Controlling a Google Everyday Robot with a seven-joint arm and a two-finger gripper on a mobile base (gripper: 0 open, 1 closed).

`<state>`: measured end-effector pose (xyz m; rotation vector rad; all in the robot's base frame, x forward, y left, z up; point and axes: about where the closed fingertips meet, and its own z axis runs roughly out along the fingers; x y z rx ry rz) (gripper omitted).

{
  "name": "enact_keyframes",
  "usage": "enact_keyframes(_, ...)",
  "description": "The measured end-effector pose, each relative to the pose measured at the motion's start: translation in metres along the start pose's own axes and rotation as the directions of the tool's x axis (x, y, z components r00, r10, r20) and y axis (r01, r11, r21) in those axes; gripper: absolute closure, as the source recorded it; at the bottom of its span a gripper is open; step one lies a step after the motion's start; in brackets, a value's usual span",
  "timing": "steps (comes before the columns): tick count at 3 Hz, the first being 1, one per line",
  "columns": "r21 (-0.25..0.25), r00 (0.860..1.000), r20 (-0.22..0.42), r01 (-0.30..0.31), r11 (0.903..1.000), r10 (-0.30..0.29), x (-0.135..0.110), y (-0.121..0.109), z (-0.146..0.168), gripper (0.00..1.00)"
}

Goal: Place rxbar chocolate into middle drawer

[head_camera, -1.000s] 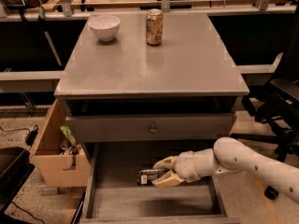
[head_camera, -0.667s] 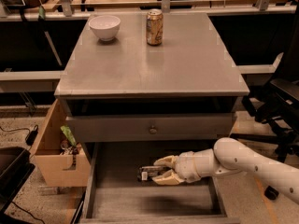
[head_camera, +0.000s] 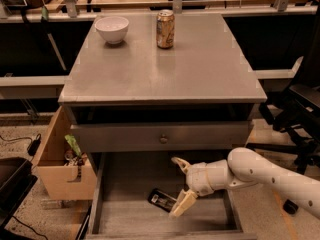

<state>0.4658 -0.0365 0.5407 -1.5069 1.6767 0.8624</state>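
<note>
The rxbar chocolate [head_camera: 161, 199], black with a small white label, lies flat on the plank floor of the open middle drawer [head_camera: 127, 181], near its middle. My gripper [head_camera: 175, 188] is inside the drawer, just right of the bar, and is open. Its upper finger [head_camera: 180, 164] points up and away from the bar. Its lower finger [head_camera: 183, 203] slants down beside the bar's right end. Nothing is held between the fingers. The white arm [head_camera: 260, 173] reaches in from the right.
A grey drawer front with a round knob [head_camera: 163, 138] overhangs the back of the open drawer. On the cabinet top [head_camera: 200, 69] stand a white bowl [head_camera: 112, 29] and a gold soda can [head_camera: 165, 29]. A pale tan wooden box [head_camera: 52, 171] sits left; a black chair [head_camera: 300, 109] right.
The fingers have spread apart and let go of the bar. The bar, held above the drawer floor before, now lies on it, a little lower and turned, its right end slanting down.
</note>
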Motion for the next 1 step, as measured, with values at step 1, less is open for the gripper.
enact_keyframes(1, 0.0, 1.0, 0.0, 0.0, 1.0, 0.0, 0.0, 0.0, 0.0001, 0.0)
